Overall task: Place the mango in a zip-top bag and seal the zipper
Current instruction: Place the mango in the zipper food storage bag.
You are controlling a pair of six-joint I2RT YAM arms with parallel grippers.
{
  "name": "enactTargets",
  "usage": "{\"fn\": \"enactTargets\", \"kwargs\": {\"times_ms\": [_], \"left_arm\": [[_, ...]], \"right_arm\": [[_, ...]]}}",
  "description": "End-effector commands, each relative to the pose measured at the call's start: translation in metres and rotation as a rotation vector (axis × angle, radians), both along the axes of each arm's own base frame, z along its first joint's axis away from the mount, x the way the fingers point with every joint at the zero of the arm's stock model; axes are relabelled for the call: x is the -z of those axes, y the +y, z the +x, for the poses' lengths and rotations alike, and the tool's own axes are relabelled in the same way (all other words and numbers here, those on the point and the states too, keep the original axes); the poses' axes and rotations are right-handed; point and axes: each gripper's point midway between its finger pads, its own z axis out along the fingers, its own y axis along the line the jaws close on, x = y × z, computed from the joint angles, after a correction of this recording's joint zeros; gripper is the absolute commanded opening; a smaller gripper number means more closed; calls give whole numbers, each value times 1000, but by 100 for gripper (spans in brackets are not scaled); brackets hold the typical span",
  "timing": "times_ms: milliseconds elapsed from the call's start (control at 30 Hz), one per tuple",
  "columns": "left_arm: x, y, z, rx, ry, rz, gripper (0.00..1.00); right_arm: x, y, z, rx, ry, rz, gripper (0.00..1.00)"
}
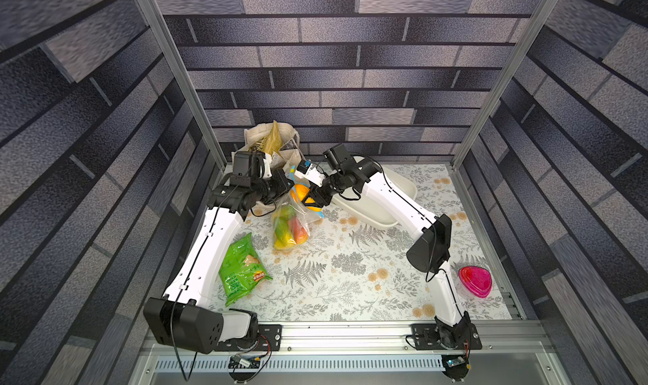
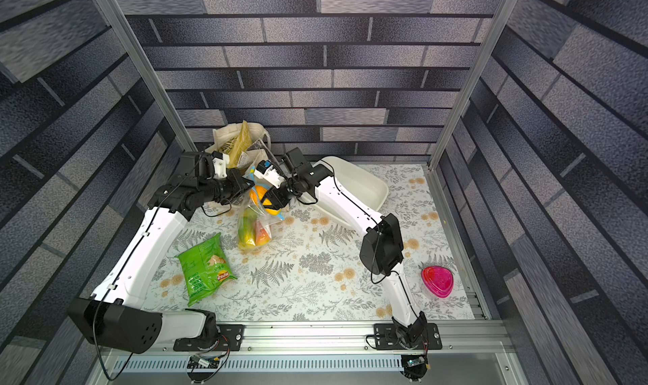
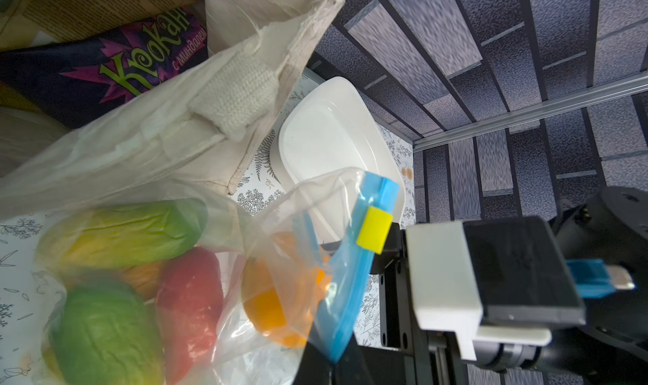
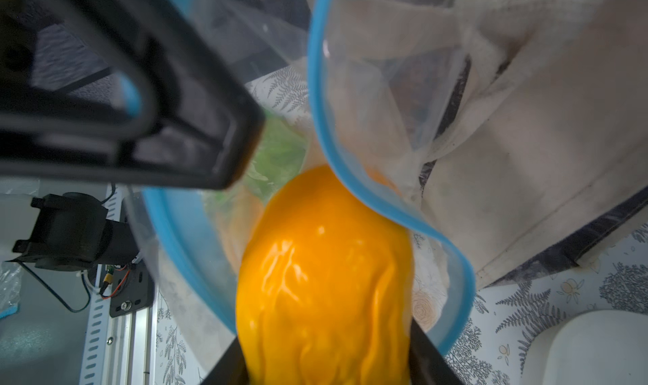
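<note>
Mango [image 4: 322, 278] sits partway through the mouth of the zip-top bag [image 1: 292, 222], gripped by the right claw [image 1: 313, 201]. The left claw [image 1: 288, 185] is clamped on the zipper [image 3: 350, 288], holding the mouth up. Insertion looks like the step in hand; next, probably, push the mango deeper, release, then seal.

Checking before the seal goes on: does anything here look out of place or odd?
Nothing is spilled or torn. One oddity: the clear bag already holds green, yellow and red fruit, so the mango in the right gripper sits right in the mouth, between the blue zipper strips. Closing may be tight.
</note>
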Motion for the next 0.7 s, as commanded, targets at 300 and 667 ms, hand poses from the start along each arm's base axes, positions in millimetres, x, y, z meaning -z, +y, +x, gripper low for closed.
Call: {"fn": "enactTargets", "kwargs": {"times_ms": [300,667], "left_arm": [[-13,5,-4,4,-54,-3,0],[-15,2,-10,12,-63,-25,0]], "right_arm": [[-20,15,-65,-222,84,195,45],[-23,31,21,283,181,207,60]]}}
